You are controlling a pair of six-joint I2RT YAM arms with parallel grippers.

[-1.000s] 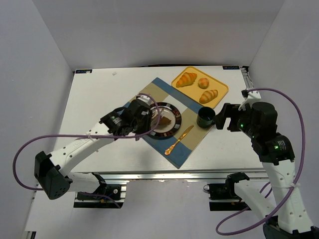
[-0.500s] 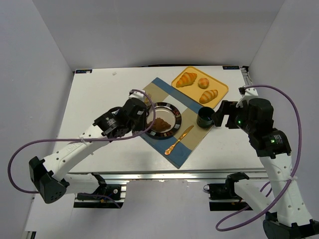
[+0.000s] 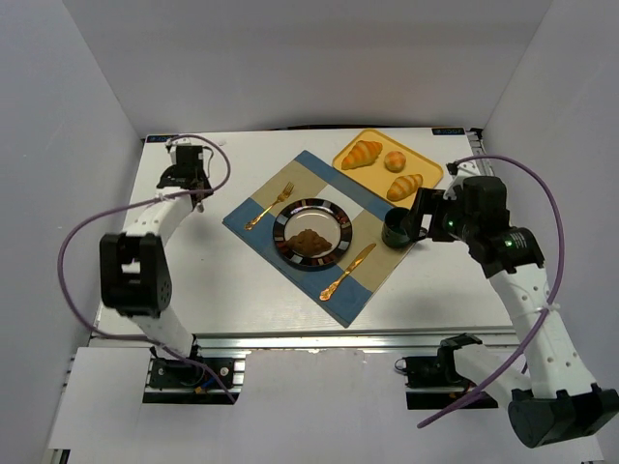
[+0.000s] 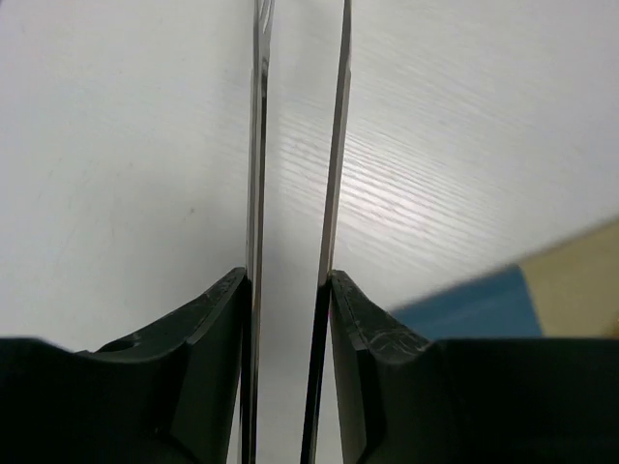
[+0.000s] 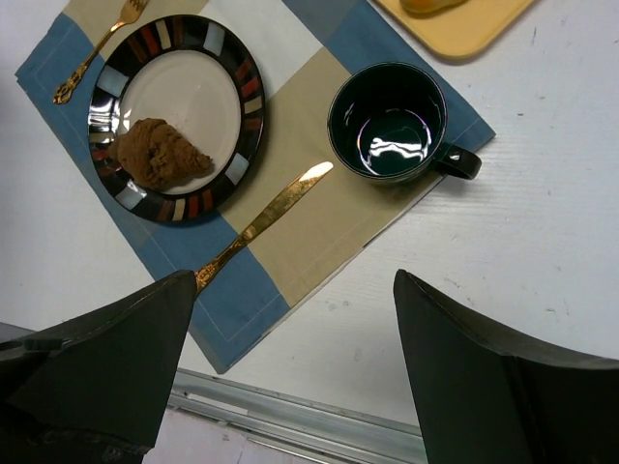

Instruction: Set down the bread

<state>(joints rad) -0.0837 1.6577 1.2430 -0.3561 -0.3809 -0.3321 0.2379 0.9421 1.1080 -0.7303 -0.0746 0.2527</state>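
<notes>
The white table [image 3: 193, 280] carries a placemat [image 3: 360, 285] of blue and tan stripes, lying turned at an angle. Behind it, near the far edge, is a yellow tray [image 3: 428, 170]. In the tray lie two golden croissants [image 3: 362, 154] with one small round bun [image 3: 395, 160] between them.

In the middle of the placemat stands a plate [image 3: 280, 237] with a dark striped rim. The bread [image 3: 311, 241], a dark brown lumpy piece, lies on the pale centre of this plate, a little toward the near side. At the right corner of the placemat stands a dark cup [image 3: 397, 229]; its inside is glossy and shows only reflections of light. A golden knife [image 3: 348, 272] lies just to the right of the plate and a golden fork [image 3: 269, 206] to its left.

The right gripper [image 5: 295, 280] hangs just beside the cup, with its jaws spread wide and gripping nothing. The left gripper [image 4: 298, 145] is over the bare far-left part of the table, well apart from the plate. Its jaws are partly open, with tongs between them.

In the right wrist view the top edge cuts off the tray and the fork's prongs. In the left wrist view the arms of the held tongs run out of the frame, and only a corner of the placemat is seen.
</notes>
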